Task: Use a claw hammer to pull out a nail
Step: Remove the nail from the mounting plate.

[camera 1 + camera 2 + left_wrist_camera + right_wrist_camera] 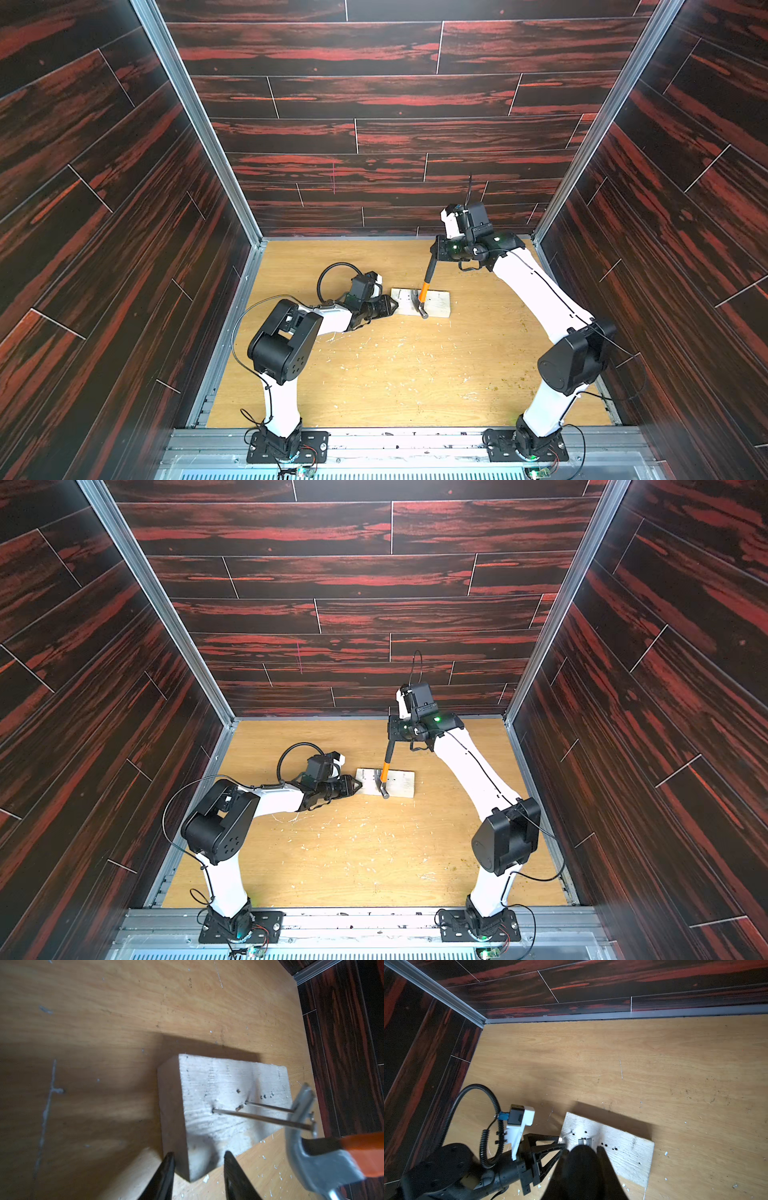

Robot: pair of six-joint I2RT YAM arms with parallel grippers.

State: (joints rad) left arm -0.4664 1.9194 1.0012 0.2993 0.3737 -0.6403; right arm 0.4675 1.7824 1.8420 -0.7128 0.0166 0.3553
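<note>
While the left end effector (199, 1154) is part open at a corner of the wooden block (218, 1088) on the worktop (374, 374), the right end effector (434, 259) grips the claw hammer (423, 293) by its black handle. The hammer's steel head is over the block, its claw at the top of one of two nails (270, 1106) standing from it.

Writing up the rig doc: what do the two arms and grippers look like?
Left arm and right arm: white shells, bulky black joint housings, thin black cables alongside. Left gripper and right gripper: black, tapered fingers; the left's show triangular trusses. White camera bracket, blue plug, looped corrugated hose at the left wrist.
</note>
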